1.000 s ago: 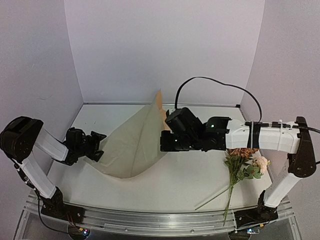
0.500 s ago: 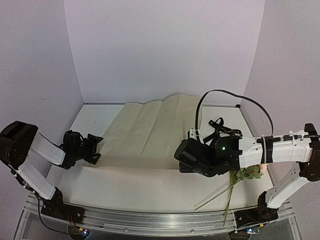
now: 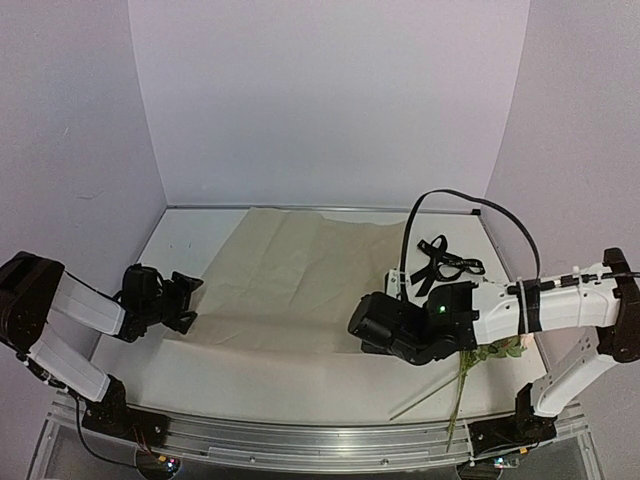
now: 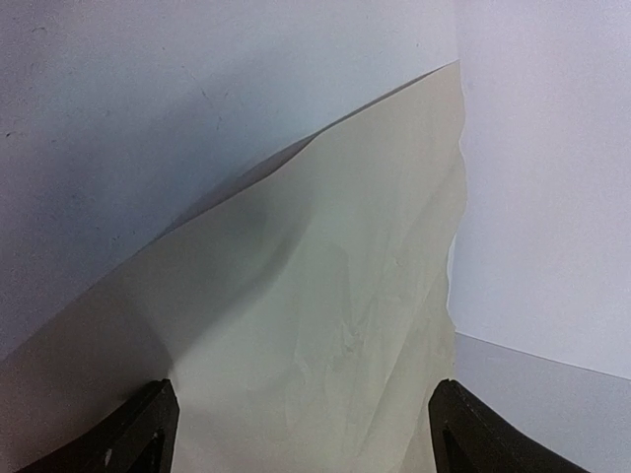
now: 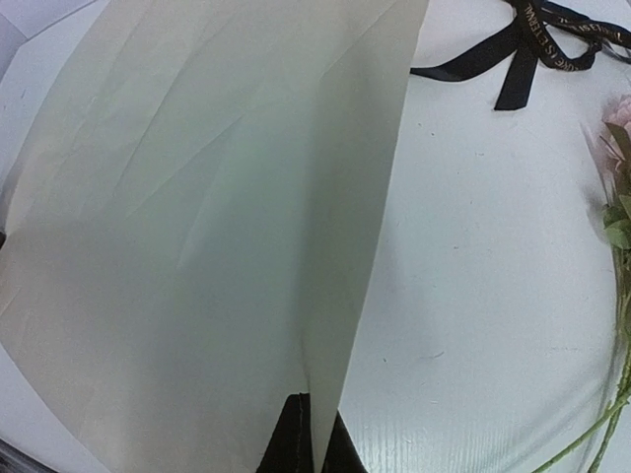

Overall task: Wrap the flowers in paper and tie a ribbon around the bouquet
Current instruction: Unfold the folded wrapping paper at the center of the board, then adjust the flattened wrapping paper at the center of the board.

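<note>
top external view: the kraft paper (image 3: pixel 290 265) lies spread over the middle of the table, its near right edge pinched in the closed right gripper (image 3: pixel 366 325). the left gripper (image 3: pixel 186 298) stands wide at the sheet's left edge, clamping nothing. the flowers (image 3: pixel 492 350) lie just right of the sheet, with the black ribbon (image 3: pixel 442 262) farther back. to do this well, lower the pinched edge gently and pull outward before letting go, so the sheet settles flat and unfolded.

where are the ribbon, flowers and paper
ribbon (image 5: pixel 515 84): right wrist view, loose tail
flowers (image 3: pixel 488 352): top external view, green leaves
paper (image 3: pixel 290 275): top external view, flat middle
</note>
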### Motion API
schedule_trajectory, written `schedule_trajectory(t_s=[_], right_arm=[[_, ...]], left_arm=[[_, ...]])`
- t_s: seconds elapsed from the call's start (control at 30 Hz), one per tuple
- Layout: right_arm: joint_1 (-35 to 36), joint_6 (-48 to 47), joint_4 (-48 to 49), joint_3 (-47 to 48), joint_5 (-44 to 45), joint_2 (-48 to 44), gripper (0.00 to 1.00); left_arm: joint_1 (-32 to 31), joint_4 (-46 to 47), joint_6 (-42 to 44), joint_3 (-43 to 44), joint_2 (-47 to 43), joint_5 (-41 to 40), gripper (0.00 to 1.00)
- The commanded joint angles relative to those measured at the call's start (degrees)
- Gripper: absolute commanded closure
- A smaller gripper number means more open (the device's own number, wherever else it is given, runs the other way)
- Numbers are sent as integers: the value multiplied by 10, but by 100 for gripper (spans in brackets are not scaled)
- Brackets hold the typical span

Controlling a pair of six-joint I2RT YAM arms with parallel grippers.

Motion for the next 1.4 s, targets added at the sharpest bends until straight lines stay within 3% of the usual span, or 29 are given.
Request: schedule_trajectory(t_s=[0.0,0.2,0.5,0.67,0.97,1.2,1.37], right_arm=[[2,39,-31,-5,15,21,100],[4,72,-13,20,-18,68,100],[4,74,91,18,-49,75,99],[4,66,99,5,-50,61,81],[-17,26,100,-92,-55,-37,25],[-60,-43,141,-141,-147,-45,17],[-99,-50,250,-231,-238,-61,18]], left_arm=[[3,-113,42,-8,4,-45,8],[4,-154,85,45,4,-48,8],[5,-191,145,137,36,-34,8],[5,-200,183,170,40,-19,8],[4,-246,260,214,5,13,8],[-44,-292,269,185,-73,14,8],[-93,-312,242,144,-135,-2,8]])
